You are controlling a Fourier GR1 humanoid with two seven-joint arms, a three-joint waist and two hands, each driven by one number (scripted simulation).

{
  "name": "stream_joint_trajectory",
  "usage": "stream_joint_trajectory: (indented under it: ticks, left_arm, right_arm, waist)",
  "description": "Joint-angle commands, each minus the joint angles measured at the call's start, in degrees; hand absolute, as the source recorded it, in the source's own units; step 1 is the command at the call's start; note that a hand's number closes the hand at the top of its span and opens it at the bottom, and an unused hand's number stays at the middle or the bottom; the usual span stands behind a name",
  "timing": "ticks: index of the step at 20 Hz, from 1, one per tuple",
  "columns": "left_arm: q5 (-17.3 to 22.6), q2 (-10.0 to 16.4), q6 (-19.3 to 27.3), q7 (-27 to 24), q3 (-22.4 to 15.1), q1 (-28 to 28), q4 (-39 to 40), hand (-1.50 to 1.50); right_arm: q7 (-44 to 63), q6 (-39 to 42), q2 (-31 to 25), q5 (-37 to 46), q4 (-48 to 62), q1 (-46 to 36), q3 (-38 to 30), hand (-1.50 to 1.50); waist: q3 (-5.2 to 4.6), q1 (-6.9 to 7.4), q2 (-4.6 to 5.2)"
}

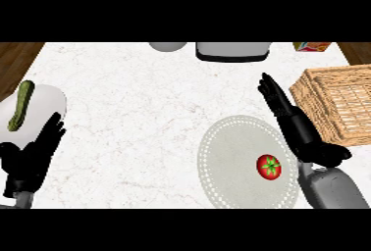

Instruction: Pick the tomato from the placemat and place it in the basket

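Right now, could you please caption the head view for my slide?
Open right hand near the tomato on its placemat, basket alongside.

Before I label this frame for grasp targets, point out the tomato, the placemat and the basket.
tomato [269, 166], head view, centre of its red top.
placemat [230, 147], head view, bare pale area left of the tomato.
basket [317, 112], head view, its woven left wall.

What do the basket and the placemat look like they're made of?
Basket: woven wicker or cane, matte tan, with crossing strands visible along its walls. Placemat: probably cloth or soft vinyl, pale grey and matte. It lies flat with a dotted border, but its texture is too fine to tell.
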Motion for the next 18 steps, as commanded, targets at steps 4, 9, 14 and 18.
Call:
stream_joint_trajectory:
  ticks: [4, 9, 14, 18]
  left_arm:
    - [-2.4, -6.6, 6.5, -5.6, 0.7, -2.0, -7.4, 0.00]
    - [-2.6, -11.7, 7.6, -5.9, -2.8, -2.2, -12.4, 0.00]
    - [-3.5, -13.3, 7.1, -8.5, -3.5, -2.5, -10.6, 0.00]
    - [-2.4, -10.9, 7.0, -7.2, -1.3, -1.3, -13.4, 0.00]
  right_arm:
    - [3.1, -11.7, -0.4, 2.2, -8.3, 9.7, -7.3, 1.50]
    - [1.3, -19.8, 4.9, 20.0, -18.4, 18.8, 9.1, 1.50]
    - [11.8, -40.0, 16.0, 36.6, -11.3, 18.8, 11.5, -1.50]
    - [23.4, -44.0, 11.9, 50.1, -11.0, 23.5, 6.1, -1.50]
  waist:
    - [0.06, -2.82, -0.08]
    - [-0.01, -1.53, 0.19]
    - [-0.19, -1.42, 0.61]
    - [-0.62, -2.25, 0.24]
